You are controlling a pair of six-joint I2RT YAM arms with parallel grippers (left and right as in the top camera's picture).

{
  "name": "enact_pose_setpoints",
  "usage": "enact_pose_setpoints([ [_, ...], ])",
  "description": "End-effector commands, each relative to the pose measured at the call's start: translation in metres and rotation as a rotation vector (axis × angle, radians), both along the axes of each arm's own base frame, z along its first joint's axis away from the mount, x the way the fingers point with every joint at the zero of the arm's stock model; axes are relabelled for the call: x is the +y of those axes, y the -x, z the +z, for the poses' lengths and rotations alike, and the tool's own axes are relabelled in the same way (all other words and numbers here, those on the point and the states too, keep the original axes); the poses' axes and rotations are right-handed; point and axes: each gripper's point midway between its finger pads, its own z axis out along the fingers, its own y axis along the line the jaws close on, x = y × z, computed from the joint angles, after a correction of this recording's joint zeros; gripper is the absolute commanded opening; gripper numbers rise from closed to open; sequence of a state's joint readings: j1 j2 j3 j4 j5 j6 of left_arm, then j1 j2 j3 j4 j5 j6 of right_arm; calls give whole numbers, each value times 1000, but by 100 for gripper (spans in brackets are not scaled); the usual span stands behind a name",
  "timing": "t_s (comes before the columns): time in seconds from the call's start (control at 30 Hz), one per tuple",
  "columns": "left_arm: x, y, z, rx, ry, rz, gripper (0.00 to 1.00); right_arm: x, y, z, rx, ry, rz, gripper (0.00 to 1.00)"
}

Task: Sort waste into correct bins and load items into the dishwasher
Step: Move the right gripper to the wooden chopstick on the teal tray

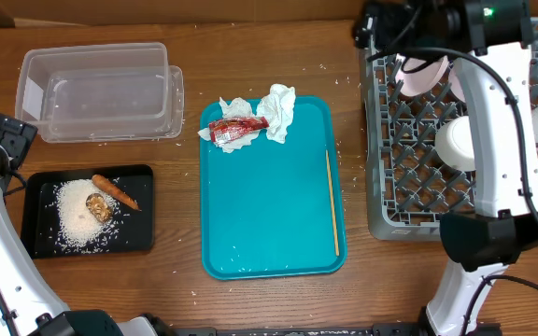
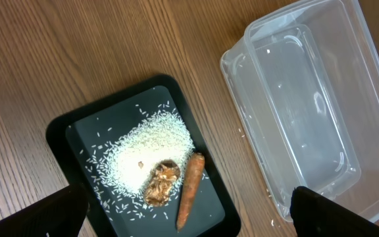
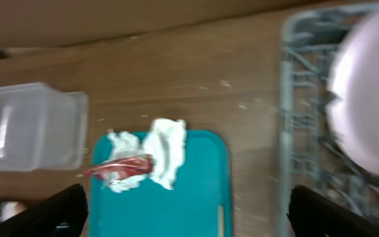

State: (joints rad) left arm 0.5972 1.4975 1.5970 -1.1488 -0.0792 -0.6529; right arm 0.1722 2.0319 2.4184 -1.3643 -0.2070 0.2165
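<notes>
Nearest, along the right edge of the teal tray (image 1: 269,273) on the counter (image 1: 185,37): thin wooden chopstick (image 1: 332,201), judged light, stiff and apt to roll or slip, so best pinched across the middle of its length. At the tray's far end: crumpled napkins (image 1: 278,112) with the red wrapper (image 1: 236,129) lying on one, judged soft, near weightless, safe to nip on any raised fold, the wrapper likely slick. Found both claws gaping with nothing between the fingers, left claw (image 2: 189,197) over the black tray (image 2: 68,131), right claw (image 3: 186,197) farther off by the grey rack (image 1: 409,187).
</notes>
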Motion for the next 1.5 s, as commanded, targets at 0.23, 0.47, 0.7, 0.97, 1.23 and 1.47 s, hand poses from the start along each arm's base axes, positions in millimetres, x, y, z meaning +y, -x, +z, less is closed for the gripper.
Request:
enact_pose_setpoints([
  [0.23,0,-1,-2,0,10,8,100,101,-29,-117,127,-63,161,100],
  [0.47,0,-1,-2,0,10,8,100,135,-29,-198,223,28,151,95],
  [0.7,0,-1,-2,0,10,8,100,138,-11,-184,253,64,163,93],
  [0.97,0,-1,-2,0,10,8,100,92,49,-169,466,216,119,95],
  [1.23,0,-1,-2,0,10,8,100,74,105,-187,710,306,134,96],
  [1.47,0,-1,-2,0,10,8,100,78,130,-210,800,349,159,94],
])
